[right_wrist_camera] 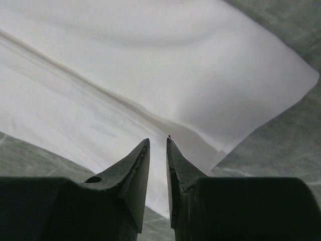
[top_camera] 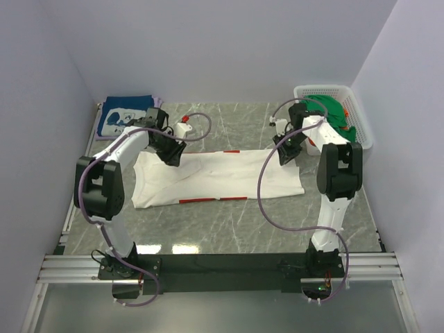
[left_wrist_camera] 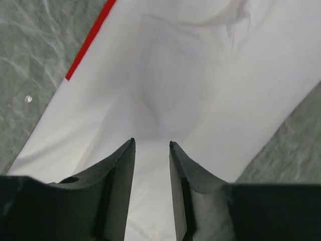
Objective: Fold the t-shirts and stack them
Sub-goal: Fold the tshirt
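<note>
Black fingers (left_wrist_camera: 118,196) fill the foreground of both wrist views. The left pincer (left_wrist_camera: 151,143) hangs over the white t-shirt (top_camera: 222,177) at its far left corner, jaws parted, bare cloth showing through the gap and nothing clamped. The right pincer (right_wrist_camera: 158,139) is at that shirt's far right edge, jaws a narrow slit apart above a layered hem, pinching nothing. The white t-shirt lies spread out in the middle of the table (top_camera: 229,222), with red strips on its far and near edges. Beyond its far left corner lies a folded navy t-shirt (top_camera: 125,114). Beyond its far right corner, green t-shirts (top_camera: 334,111) sit in a white basket (top_camera: 322,89).
</note>
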Controlling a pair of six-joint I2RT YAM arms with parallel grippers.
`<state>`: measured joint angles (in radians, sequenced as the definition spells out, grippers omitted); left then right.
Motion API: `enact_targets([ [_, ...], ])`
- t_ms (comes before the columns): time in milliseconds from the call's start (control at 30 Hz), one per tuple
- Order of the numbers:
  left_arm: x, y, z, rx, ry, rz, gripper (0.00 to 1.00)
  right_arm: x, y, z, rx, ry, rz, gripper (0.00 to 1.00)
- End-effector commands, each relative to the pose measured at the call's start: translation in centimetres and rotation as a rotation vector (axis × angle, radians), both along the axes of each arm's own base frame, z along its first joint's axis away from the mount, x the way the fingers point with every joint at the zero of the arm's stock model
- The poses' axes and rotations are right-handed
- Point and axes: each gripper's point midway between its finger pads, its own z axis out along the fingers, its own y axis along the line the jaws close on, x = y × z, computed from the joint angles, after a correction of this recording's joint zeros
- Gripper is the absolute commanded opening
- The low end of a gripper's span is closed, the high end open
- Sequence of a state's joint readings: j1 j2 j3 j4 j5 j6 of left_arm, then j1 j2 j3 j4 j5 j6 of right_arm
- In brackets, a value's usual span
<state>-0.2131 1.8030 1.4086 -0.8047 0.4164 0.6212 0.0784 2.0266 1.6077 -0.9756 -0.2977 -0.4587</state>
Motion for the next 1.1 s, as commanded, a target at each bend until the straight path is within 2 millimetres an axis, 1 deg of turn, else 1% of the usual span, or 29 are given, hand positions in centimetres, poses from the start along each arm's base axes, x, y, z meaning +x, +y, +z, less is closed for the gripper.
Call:
enact_targets([
  [0,2.0,-2.8,-0.9,-0.153,0.048,0.145,0.38,1.5,1.9,-0.2,0.047,-0.002,-0.033,0.27],
  [100,2.2,-2.9,-2.4,-0.149,0.086,0.190,0.37,1.9,1.5,-2.0,-0.006,0.025,-0.045,0.27],
  [133,2.1,-2.7,-3.3,-0.138,0.104,0.202,0.37,1.7,1.5,-2.6,-0.017,0.041,-0.045,0.26],
  [167,2.0,-2.6,-3.7,-0.129,0.116,0.208,0.37,1.5,1.3,-3.4,-0.028,0.067,-0.049,0.26],
  [200,1.9,-2.5,-3.9,-0.122,0.121,0.219,0.37,1.0,1.2,-3.8,-0.037,0.087,-0.045,0.26],
  [267,1.5,-2.3,-3.8,-0.125,0.118,0.225,0.38,0.4,0.6,-4.1,-0.068,0.100,-0.042,0.26],
  [300,1.5,-2.2,-3.5,-0.137,0.108,0.231,0.38,-0.6,0.4,-4.7,-0.082,0.120,-0.036,0.26],
  [333,1.0,-2.1,-2.9,-0.149,0.100,0.237,0.38,-1.0,-0.1,-4.6,-0.104,0.115,-0.028,0.26],
  [367,0.9,-1.9,-2.4,-0.156,0.089,0.246,0.39,-1.6,-0.3,-4.6,-0.116,0.125,-0.023,0.26],
  [400,0.8,-1.3,-2.1,-0.164,0.084,0.275,0.39,-3.5,-0.6,-5.3,-0.128,0.173,-0.015,0.26],
  [433,0.4,-0.8,-1.4,-0.168,0.071,0.290,0.39,-4.3,-0.6,-4.5,-0.129,0.167,0.002,0.26],
  [467,0.1,-0.3,-1.2,-0.165,0.066,0.307,0.40,-5.6,-0.6,-4.5,-0.124,0.186,0.018,0.26],
  [500,-0.1,0.6,-1.1,-0.156,0.066,0.334,0.41,-8.3,-0.9,-5.3,-0.135,0.241,0.036,0.26],
  [533,-0.9,1.1,-0.9,-0.141,0.076,0.346,0.42,-9.1,-1.0,-4.3,-0.139,0.210,0.063,0.26],
  [567,-1.4,1.3,-0.7,-0.144,0.083,0.345,0.43,-10.5,-0.8,-4.2,-0.137,0.216,0.094,0.26],
  [600,-1.7,1.8,-0.6,-0.143,0.088,0.362,0.43,-13.2,-0.9,-4.7,-0.139,0.266,0.127,0.26],
  [633,-2.4,2.0,-0.3,-0.145,0.085,0.366,0.43,-14.0,-0.7,-3.7,-0.130,0.237,0.170,0.25],
  [667,-2.8,2.3,-0.5,-0.129,0.092,0.377,0.43,-15.1,0.0,-3.4,-0.097,0.246,0.204,0.25],
  [700,-3.1,2.3,-0.4,-0.131,0.103,0.386,0.41,-16.3,0.0,-3.0,-0.082,0.269,0.218,0.25],
  [733,-3.4,2.3,-0.7,-0.124,0.120,0.400,0.38,-16.0,0.1,-2.1,-0.071,0.234,0.210,0.25],
  [767,-3.8,2.5,-1.1,-0.103,0.143,0.428,0.30,-15.8,0.0,-1.4,-0.056,0.224,0.193,0.25],
  [800,-4.0,2.8,-1.9,-0.075,0.166,0.445,0.26,-14.4,0.0,-0.4,-0.046,0.173,0.179,0.26],
  [833,-4.1,3.0,-2.5,-0.052,0.178,0.459,0.22,-13.4,-0.1,0.4,-0.037,0.138,0.147,0.26],
  [867,-4.0,3.6,-3.2,-0.006,0.174,0.483,0.14,-12.6,-0.2,1.0,-0.028,0.118,0.129,0.26],
  [900,-4.1,3.6,-4.1,0.011,0.196,0.502,0.11,-11.0,-0.5,2.0,-0.026,0.074,0.105,0.26],
  [967,-3.7,3.7,-4.6,0.023,0.205,0.518,0.09,-10.2,-0.7,1.7,-0.043,0.076,0.091,0.26],
  [1000,-3.3,3.9,-5.5,0.044,0.212,0.526,0.07,-9.8,-0.8,1.5,-0.054,0.077,0.091,0.25],
  [1067,-2.0,4.0,-5.6,0.057,0.191,0.535,0.04,-9.7,-1.2,0.4,-0.077,0.111,0.081,0.25],
])
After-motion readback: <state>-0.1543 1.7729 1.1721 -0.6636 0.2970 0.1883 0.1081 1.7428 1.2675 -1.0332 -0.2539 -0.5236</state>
